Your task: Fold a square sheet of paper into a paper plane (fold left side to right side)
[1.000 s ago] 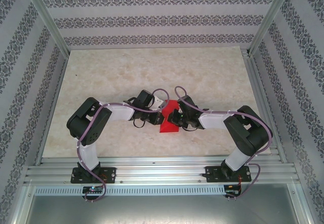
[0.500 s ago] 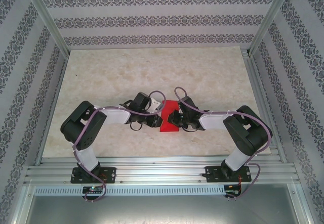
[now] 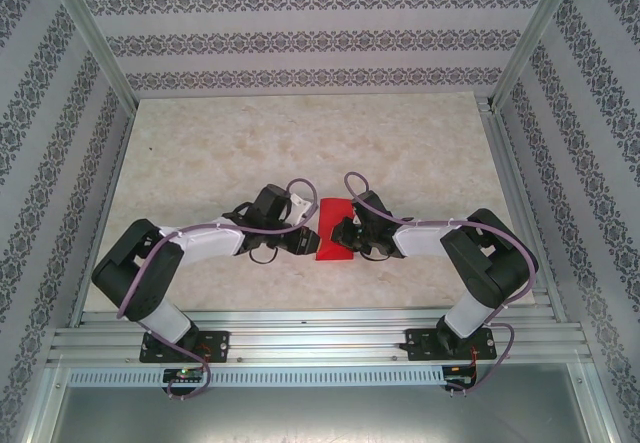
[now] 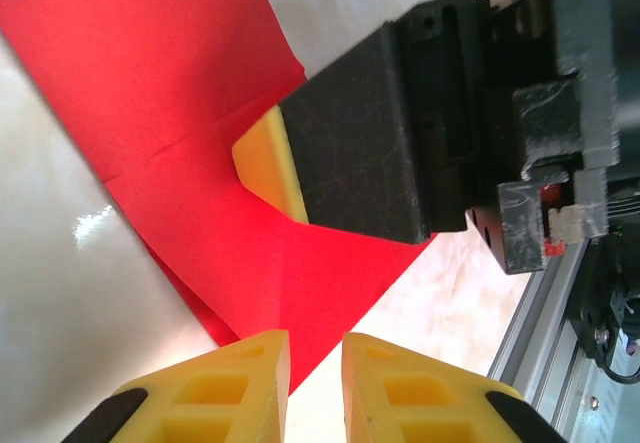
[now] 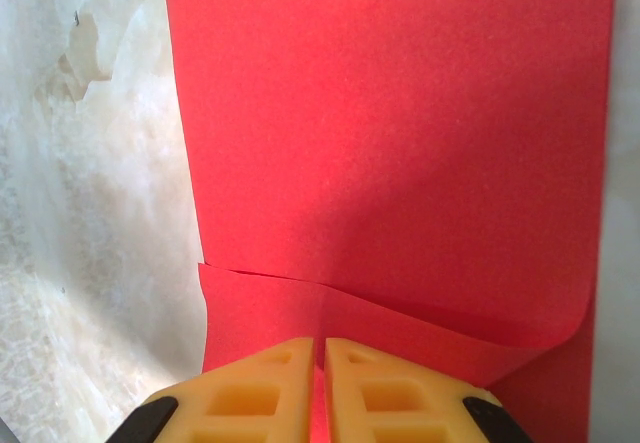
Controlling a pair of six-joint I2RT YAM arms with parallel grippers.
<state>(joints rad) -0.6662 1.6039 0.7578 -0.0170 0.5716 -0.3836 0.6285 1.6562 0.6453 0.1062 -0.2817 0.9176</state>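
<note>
The square sheet of paper (image 3: 332,251) is bright red and lies folded into a narrow upright rectangle at the table's middle front. It shows creased in the left wrist view (image 4: 150,63), and the right wrist view has a loose folded edge across the sheet (image 5: 400,113). My right gripper (image 3: 340,233) (image 5: 322,363) is shut, its tips pressed down on the sheet. One of its fingers (image 4: 360,143) shows in the left wrist view. My left gripper (image 3: 308,235) (image 4: 315,363) is narrowly open at the sheet's left corner, holding nothing.
The marbled tabletop (image 3: 300,143) stretches behind and to both sides of the paper. Patterned walls (image 3: 40,163) close in left, right and back. An aluminium rail (image 3: 320,338) runs along the near edge, close to the left gripper (image 4: 540,333).
My left gripper has opened and let go of the paper, and the left arm has drawn back to the left. The flap is still partly raised. The right gripper has stayed put.
</note>
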